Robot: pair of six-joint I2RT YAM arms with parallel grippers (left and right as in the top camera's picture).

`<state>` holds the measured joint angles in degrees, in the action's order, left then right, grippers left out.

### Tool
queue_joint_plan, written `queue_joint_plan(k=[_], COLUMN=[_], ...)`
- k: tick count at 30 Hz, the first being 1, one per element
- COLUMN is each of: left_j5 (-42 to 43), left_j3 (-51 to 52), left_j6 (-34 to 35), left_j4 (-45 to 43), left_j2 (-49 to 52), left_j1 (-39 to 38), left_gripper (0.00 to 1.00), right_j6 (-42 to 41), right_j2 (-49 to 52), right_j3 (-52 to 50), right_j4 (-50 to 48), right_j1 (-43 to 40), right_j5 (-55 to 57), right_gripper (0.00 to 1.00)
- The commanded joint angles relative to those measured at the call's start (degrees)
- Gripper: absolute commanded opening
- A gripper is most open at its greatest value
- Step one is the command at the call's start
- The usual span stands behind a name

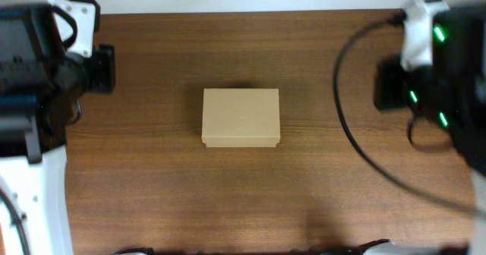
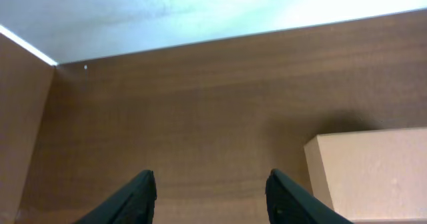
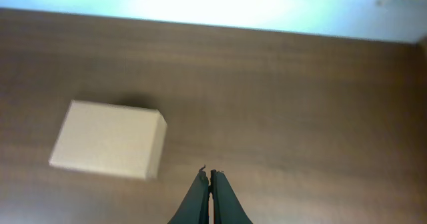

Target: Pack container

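The container (image 1: pixel 241 117) is a plain tan cardboard box with its lid shut, lying in the middle of the table. It also shows in the left wrist view (image 2: pixel 373 174) at the lower right and in the right wrist view (image 3: pixel 109 147) at the left. My left gripper (image 2: pixel 210 184) is open and empty above bare table, left of the box. My right gripper (image 3: pixel 210 174) is shut with nothing between its fingers, to the right of the box and apart from it. In the overhead view both arms sit at the table's far left and far right; their fingertips do not show there.
The brown wooden table (image 1: pixel 243 194) spreads around the box. A black cable (image 1: pixel 357 145) curves over the table's right side from the right arm. The table's far edge meets a pale wall (image 2: pixel 200 11). No tape rolls are in view.
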<state>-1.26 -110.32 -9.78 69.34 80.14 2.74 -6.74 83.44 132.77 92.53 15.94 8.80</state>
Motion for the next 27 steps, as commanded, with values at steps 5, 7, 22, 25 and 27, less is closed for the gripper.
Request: queue_joint_plan(k=[5, 7, 22, 25, 27], left_j5=[-7.6, -7.8, -7.2, -7.1, -7.1], left_j3=[21.3, 27.3, 54.2, 54.2, 54.2], left_j6=[4.4, 4.9, 8.5, 8.5, 8.5], left_j4=[-7.8, -8.7, -18.8, -18.8, -18.7], left_j2=[-23.0, -29.0, -37.7, -37.7, -37.7], left_j1=[0.1, 0.1, 0.0, 0.0, 0.0], left_gripper=[0.74, 0.74, 0.99, 1.0, 0.99], right_j6=[-1.1, -1.3, -3.9, -3.9, -3.9], right_j2=[-27.8, -34.2, -47.1, -47.1, -47.1], right_j3=[-23.2, -27.9, -41.2, -42.3, -42.6], right_j4=[0.4, 1.7, 2.7, 2.6, 2.7], right_j1=[-0.2, -0.2, -0.2, -0.2, -0.2], right_j5=[5.9, 6.7, 13.9, 13.9, 13.9], right_gripper=[0.04, 0.04, 0.99, 0.99, 0.99])
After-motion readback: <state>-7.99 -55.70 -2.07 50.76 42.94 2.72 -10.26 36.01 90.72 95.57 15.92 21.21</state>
